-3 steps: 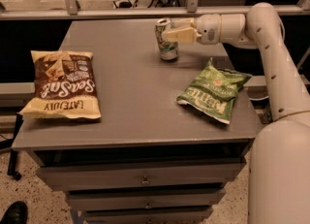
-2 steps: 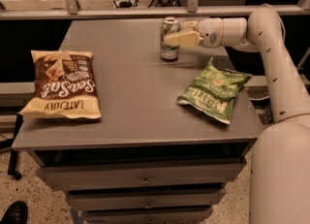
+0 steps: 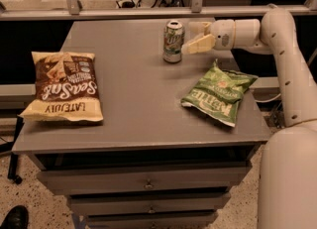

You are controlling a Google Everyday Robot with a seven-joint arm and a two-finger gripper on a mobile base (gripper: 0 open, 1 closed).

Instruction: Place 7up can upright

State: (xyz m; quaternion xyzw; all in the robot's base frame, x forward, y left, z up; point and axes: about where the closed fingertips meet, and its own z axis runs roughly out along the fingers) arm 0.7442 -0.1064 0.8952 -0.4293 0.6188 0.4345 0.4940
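The small silvery-white metal 7up can with green markings (image 3: 173, 41) stands upright on its base, silver top up, toward the far edge of the grey table (image 3: 138, 124). My gripper (image 3: 189, 37) sits just to its right at can height, reaching in from the right side with its two cream fingers (image 3: 199, 44) spread apart rather than clamped around the can. The nearer fingertip is right at the can's side, and I cannot tell whether it touches or leaves a sliver of gap.

I judge the main part of the job done: the can looks level and appears to carry its own weight. What is left for me is to back my gripper away to the right without brushing the can, since a nudge from that near finger could tip it.

The crinkled green chip bag (image 3: 218, 91) lies flat nearer the front right, and the brown-and-cream snack bag (image 3: 62, 86) lies well apart on the left.
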